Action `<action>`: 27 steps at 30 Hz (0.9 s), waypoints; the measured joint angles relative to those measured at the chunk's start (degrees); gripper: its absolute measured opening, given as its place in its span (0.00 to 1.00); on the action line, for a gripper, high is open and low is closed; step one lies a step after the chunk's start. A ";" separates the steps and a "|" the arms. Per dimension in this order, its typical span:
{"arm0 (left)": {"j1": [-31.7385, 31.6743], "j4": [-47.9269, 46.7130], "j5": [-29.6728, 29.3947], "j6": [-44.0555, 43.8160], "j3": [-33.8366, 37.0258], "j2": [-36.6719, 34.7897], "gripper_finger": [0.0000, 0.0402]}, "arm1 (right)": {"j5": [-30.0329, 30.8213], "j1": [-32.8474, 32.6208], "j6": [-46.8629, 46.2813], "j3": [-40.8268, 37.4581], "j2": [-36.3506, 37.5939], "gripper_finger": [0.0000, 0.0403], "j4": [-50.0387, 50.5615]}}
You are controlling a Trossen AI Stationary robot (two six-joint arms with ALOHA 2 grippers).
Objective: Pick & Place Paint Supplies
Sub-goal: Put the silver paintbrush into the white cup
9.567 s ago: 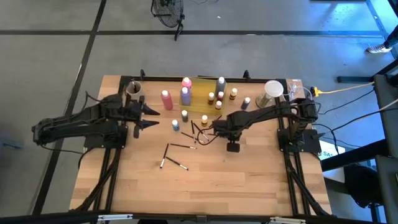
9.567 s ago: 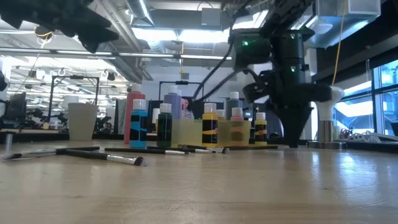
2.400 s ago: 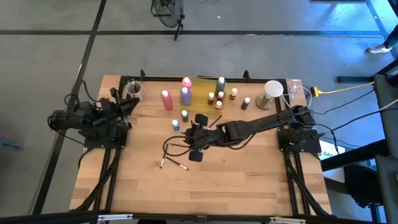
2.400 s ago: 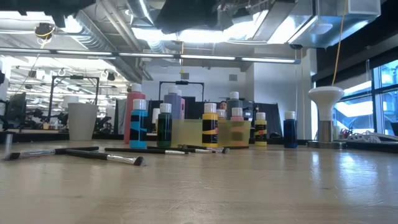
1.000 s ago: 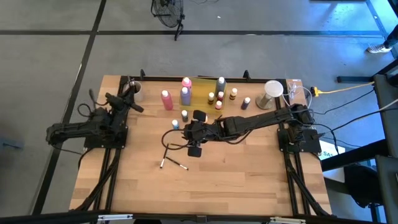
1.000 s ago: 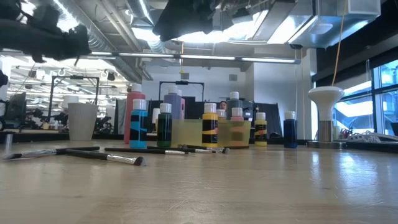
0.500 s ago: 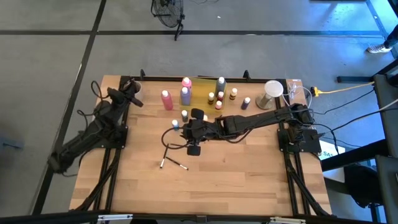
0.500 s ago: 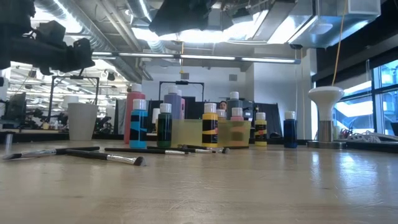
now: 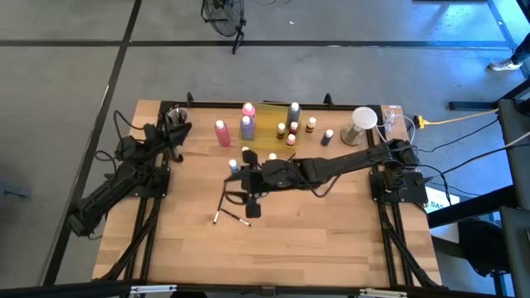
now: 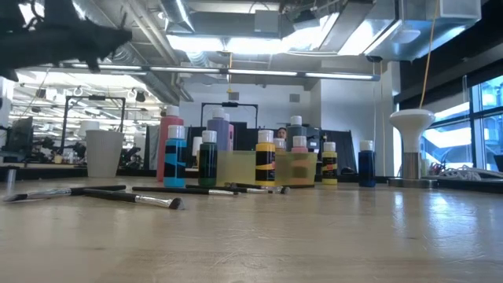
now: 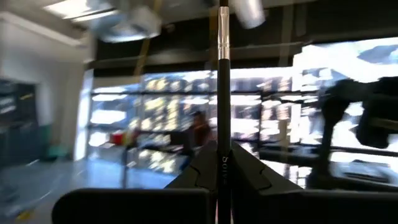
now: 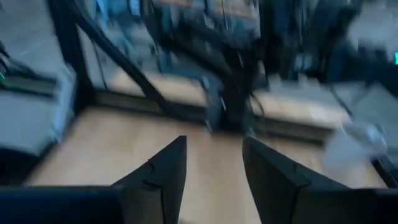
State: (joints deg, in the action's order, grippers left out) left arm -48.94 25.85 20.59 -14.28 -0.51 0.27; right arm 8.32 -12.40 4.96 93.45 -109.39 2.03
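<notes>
the left gripper is clenched on a thin dark paintbrush with a metal ferrule — lifted further toward the table's back-left corner than half a second ago. the right gripper, fingers parted and empty, has slid leftward over the loose brushes. three tall squeeze bottles and about eight small white-capped paint bottles stand at the back.

Table: light wood, plank-striped. Tray: translucent yellow. Tall bottles left of the tray: pink, purple. Small bottles: white caps, black label bands on blue, yellow, orange. Brushes: black, pale tips. Arms: black.
</notes>
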 joint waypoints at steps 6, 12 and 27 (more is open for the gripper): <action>10.83 6.54 2.42 1.27 0.00 0.00 0.02 | 5.89 -1.44 2.60 0.00 0.12 0.49 -5.78; 20.09 4.02 -2.50 2.54 0.00 2.14 0.02 | 7.10 -1.36 1.54 0.00 0.12 0.67 -7.67; 43.98 20.65 -15.29 12.87 0.00 21.70 0.02 | 7.10 1.96 2.06 0.01 0.07 0.73 -11.71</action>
State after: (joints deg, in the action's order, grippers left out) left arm -4.96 46.50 5.29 -1.41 -0.51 21.97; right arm 15.42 -10.43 7.03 93.46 -109.32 -9.69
